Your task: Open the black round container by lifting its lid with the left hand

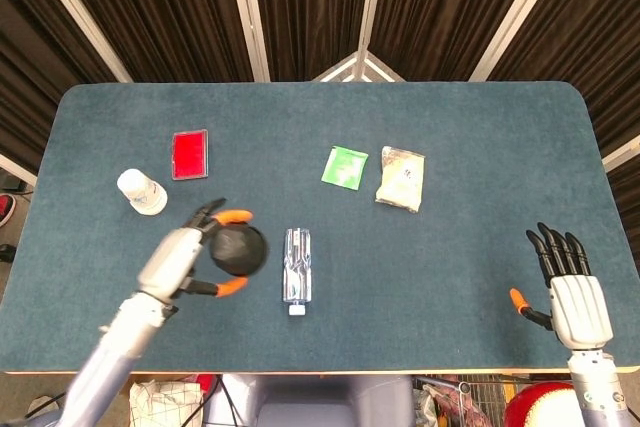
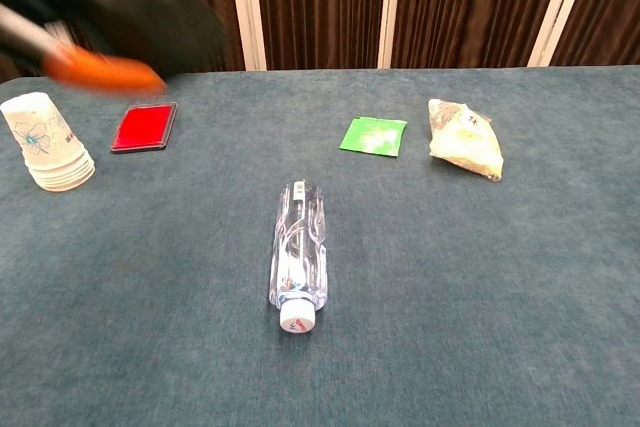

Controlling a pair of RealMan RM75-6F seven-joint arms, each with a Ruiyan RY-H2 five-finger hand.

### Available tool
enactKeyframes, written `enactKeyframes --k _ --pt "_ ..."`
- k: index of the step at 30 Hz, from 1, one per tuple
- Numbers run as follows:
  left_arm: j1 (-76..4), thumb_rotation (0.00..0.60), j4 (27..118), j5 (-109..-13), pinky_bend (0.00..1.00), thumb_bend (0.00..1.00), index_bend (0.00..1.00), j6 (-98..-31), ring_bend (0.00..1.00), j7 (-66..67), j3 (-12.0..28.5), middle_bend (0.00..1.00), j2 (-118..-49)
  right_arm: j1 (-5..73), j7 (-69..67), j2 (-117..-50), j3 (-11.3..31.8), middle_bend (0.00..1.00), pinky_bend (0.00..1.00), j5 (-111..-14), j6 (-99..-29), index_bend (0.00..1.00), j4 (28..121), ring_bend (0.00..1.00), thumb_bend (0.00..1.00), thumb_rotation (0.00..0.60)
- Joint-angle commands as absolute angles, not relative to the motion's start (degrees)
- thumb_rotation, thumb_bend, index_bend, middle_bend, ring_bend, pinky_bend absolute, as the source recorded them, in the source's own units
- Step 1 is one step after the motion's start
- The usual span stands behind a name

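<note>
Left hand [image 1: 190, 259], orange-tipped fingers curled around black round container [image 1: 237, 249], held above the blue desk [image 1: 460, 127] just left of the clear plastic bottle [image 1: 297, 265]. Whether lid is on or off: not discernible. In chest view, same left hand [image 2: 60, 7] and container [image 2: 140, 2] blurred at upper left, raised clear of the surface.

Right hand [image 1: 570, 287] near the front right desk corner, fingers straight and spread, holding nothing; seen in head view only.

Bottle lying on its side, white cap toward the front edge; red mark on the cap in chest view [image 2: 298, 257], not readable. Stack of white paper cups [image 2: 45, 142] with a faint printed sprig, the sprig visible only in chest view. Red card [image 1: 190, 154], green packet [image 1: 345, 167], pale snack bag [image 1: 401, 178]: no legible writing.

Broad bare desk between snack bag and right hand, also along the rear edge.
</note>
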State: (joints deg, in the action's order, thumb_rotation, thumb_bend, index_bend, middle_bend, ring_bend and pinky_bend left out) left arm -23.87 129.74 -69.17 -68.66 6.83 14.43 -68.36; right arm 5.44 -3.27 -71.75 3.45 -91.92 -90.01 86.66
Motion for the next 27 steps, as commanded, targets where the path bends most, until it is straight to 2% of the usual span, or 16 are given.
enactKeyframes --k 1,3,6,10,12,15,17,20,22,24,27 --pt "-16.52 0.600 126.19 -72.53 0.00 0.46 0.24 -73.20 0.00 1.72 12.02 0.47 -59.71 5.45 -3.15 -71.72 3.30 0.02 0.01 -92.36 -90.21 0.07 87.06 0.07 0.29 0.600" --pt "-16.11 0.600 120.99 -71.80 0.00 0.46 0.24 -69.87 0.00 -2.28 9.54 0.47 -60.17 5.36 -2.91 -71.68 3.25 0.02 0.01 -92.54 -90.43 0.07 87.39 0.07 0.29 0.600" --pt "-18.83 0.600 112.90 -69.79 0.00 0.46 0.24 -61.27 0.00 -7.64 7.38 0.46 -64.69 5.20 -2.69 -71.43 3.33 0.02 0.01 -92.25 -90.51 0.07 87.77 0.07 0.29 0.600" --pt "-23.83 0.600 111.40 -69.29 0.00 0.46 0.23 -54.39 0.00 -4.09 6.74 0.45 -70.32 5.40 -2.24 -71.36 3.57 0.02 0.01 -91.63 -89.88 0.07 87.71 0.07 0.29 0.600" --pt "-25.94 0.600 114.53 -68.83 0.00 0.47 0.23 -54.33 0.00 -0.89 8.22 0.45 -71.89 5.56 -2.03 -71.45 3.69 0.02 0.01 -91.39 -89.54 0.07 87.64 0.07 0.29 0.600" --pt "-26.68 0.600 121.81 -68.74 0.00 0.47 0.23 -58.06 0.00 2.14 11.26 0.46 -70.95 5.50 -1.82 -71.64 3.66 0.02 0.01 -91.18 -89.44 0.07 87.38 0.07 0.29 0.600" --pt "-25.01 0.600 127.85 -70.29 0.00 0.47 0.24 -62.81 0.00 1.94 13.65 0.48 -67.21 5.50 -2.00 -71.63 3.70 0.02 0.01 -91.13 -89.45 0.07 87.27 0.07 0.29 0.600" --pt "-20.17 0.600 131.82 -72.97 0.00 0.47 0.26 -68.98 0.00 -2.91 14.91 0.49 -60.33 5.41 -2.36 -71.60 3.49 0.02 0.01 -91.39 -89.53 0.07 87.21 0.07 0.29 0.600" --pt "-16.85 0.600 129.62 -75.20 0.00 0.47 0.27 -70.91 0.00 -7.57 13.39 0.49 -57.08 5.19 -2.44 -71.75 3.24 0.02 0.01 -91.68 -89.85 0.07 87.12 0.07 0.29 0.600" --pt "-15.77 0.600 126.05 -76.64 0.00 0.47 0.27 -69.77 0.00 -10.17 11.13 0.49 -56.52 5.17 -2.63 -71.68 3.26 0.02 0.01 -91.74 -89.96 0.07 87.19 0.07 0.29 0.600" --pt "-17.26 0.600 117.95 -75.53 0.00 0.47 0.28 -62.62 0.00 -12.41 7.17 0.48 -59.45 5.07 -2.67 -71.44 3.21 0.02 0.01 -92.21 -90.42 0.07 87.56 0.07 0.29 0.600"
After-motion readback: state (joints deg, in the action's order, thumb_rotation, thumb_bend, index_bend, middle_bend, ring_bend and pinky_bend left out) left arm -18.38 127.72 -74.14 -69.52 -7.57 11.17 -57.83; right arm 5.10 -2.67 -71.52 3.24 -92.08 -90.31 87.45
